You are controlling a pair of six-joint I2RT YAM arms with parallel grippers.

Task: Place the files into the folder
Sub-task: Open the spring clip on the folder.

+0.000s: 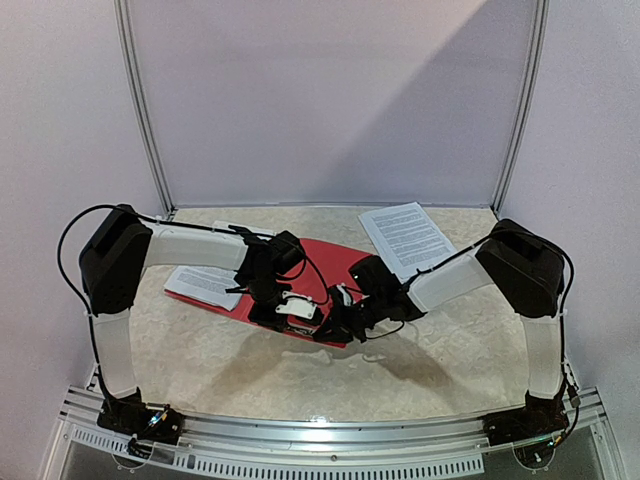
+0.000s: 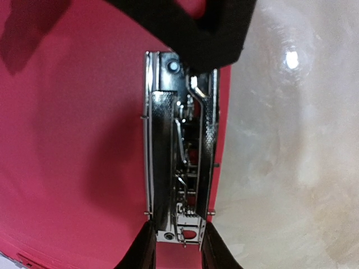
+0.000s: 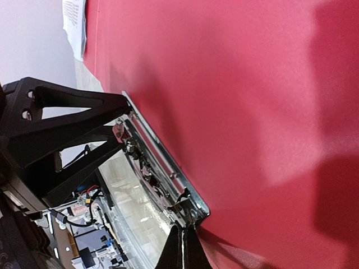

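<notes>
So the red folder (image 1: 330, 260) is lying open and flat mid-table, sitting a bit crooked, and both arms are bent in over its 6 o'clock edge. That's where the silver clip (image 2: 179, 151) is mounted, right along the border with the pale marbled table (image 1: 250, 360).

In the left wrist view the clip runs from 12 down to 6. The left gripper (image 2: 176, 235) has its two black fingers (image 2: 147, 253) on either side of the clip's 6 o'clock end. They're narrowly spread and closed in against the metal, so it's pinching the clip. The clip's inner spring and lever parts are exposed between the side rails.

The right gripper (image 3: 182, 238) is at the opposite end, the 12 o'clock end in that same view. Its own camera shows the fingers pressed tight together with the tips right against the corner of the clip. Can't tell whether a thin bit of metal is caught between them.

The files aren't all in the folder. One printed sheet (image 1: 405, 237) lies on the table at about 1 o'clock from the folder, just beside its far corner. A second sheet (image 1: 205, 285) is on the folder's 9 o'clock side, partly hidden by the left arm.
</notes>
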